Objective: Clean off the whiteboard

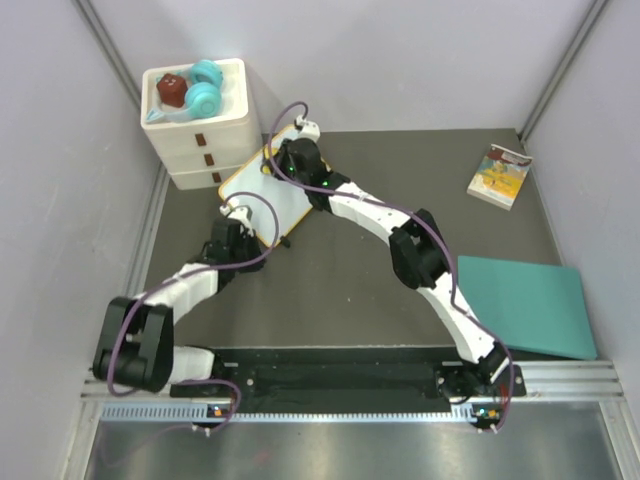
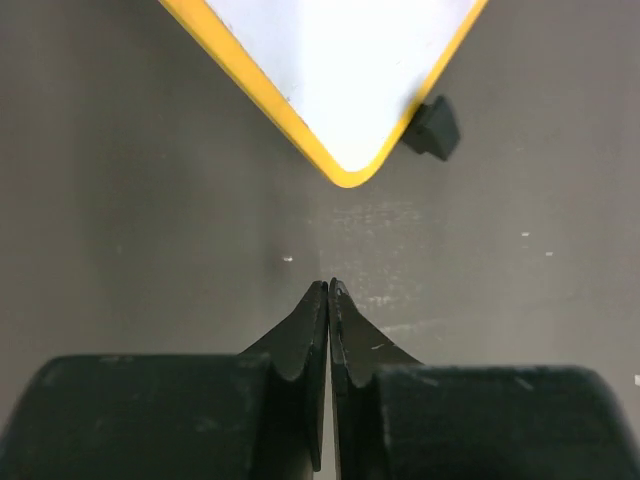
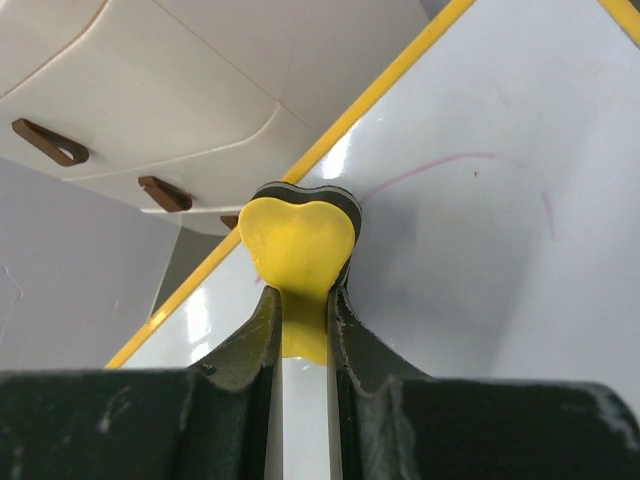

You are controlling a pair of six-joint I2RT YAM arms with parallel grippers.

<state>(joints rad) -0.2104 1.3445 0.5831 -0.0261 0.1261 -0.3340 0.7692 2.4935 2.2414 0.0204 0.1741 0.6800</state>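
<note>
The whiteboard (image 1: 252,186) with its orange-yellow frame lies tilted on the dark table, in front of the drawer box. My right gripper (image 1: 284,160) is over its far part, shut on a yellow heart-shaped eraser (image 3: 298,243) with a dark underside that rests on the board (image 3: 480,240). A faint pink line (image 3: 430,168) remains on the white surface. My left gripper (image 1: 238,222) is at the board's near corner. In the left wrist view it (image 2: 328,286) is shut and empty, just short of the rounded corner (image 2: 340,90), beside a black foot (image 2: 432,128).
A white three-drawer box (image 1: 206,142) stands at the back left, touching the board's far edge, with teal headphones and a brown thing (image 1: 192,90) on top. A small book (image 1: 499,176) lies at the back right. A teal mat (image 1: 520,305) lies at the right.
</note>
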